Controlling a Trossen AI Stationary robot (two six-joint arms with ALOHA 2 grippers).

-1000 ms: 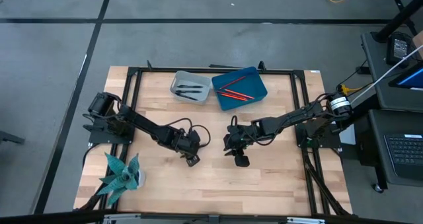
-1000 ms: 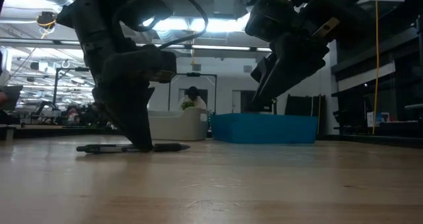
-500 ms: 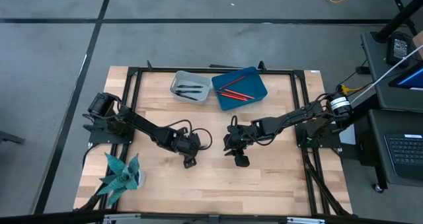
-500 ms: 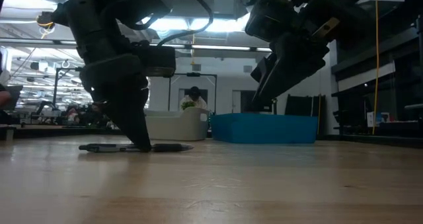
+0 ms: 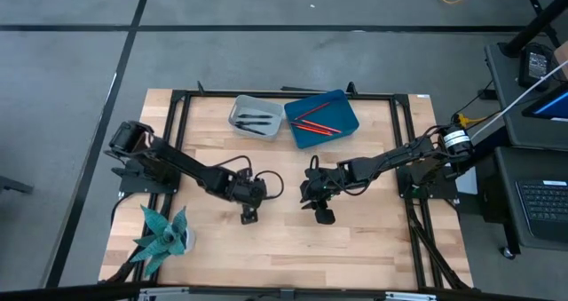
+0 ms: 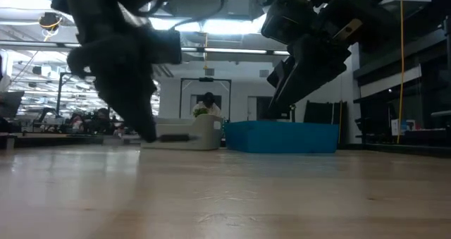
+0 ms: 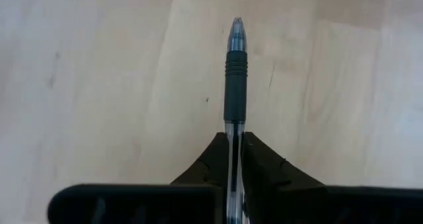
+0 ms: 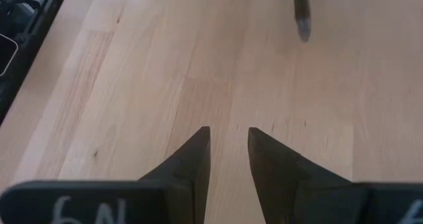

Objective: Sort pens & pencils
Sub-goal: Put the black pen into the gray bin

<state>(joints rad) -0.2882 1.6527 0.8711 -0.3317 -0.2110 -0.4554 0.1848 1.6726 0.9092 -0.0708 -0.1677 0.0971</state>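
Low view: left gripper (image 6: 149, 135) lifts pen (image 6: 173, 137) clear of table (image 6: 282, 197).

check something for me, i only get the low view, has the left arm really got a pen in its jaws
Observer: Yes. In the left wrist view the left gripper has its jaws shut on a pen, with the tip sticking out ahead.
Operator: where do pens go
Observer: From above, the grey tray at the back holds other pens.
Operator: and the right arm
Observer: The right gripper is open and holds nothing, over the bare middle of the table.
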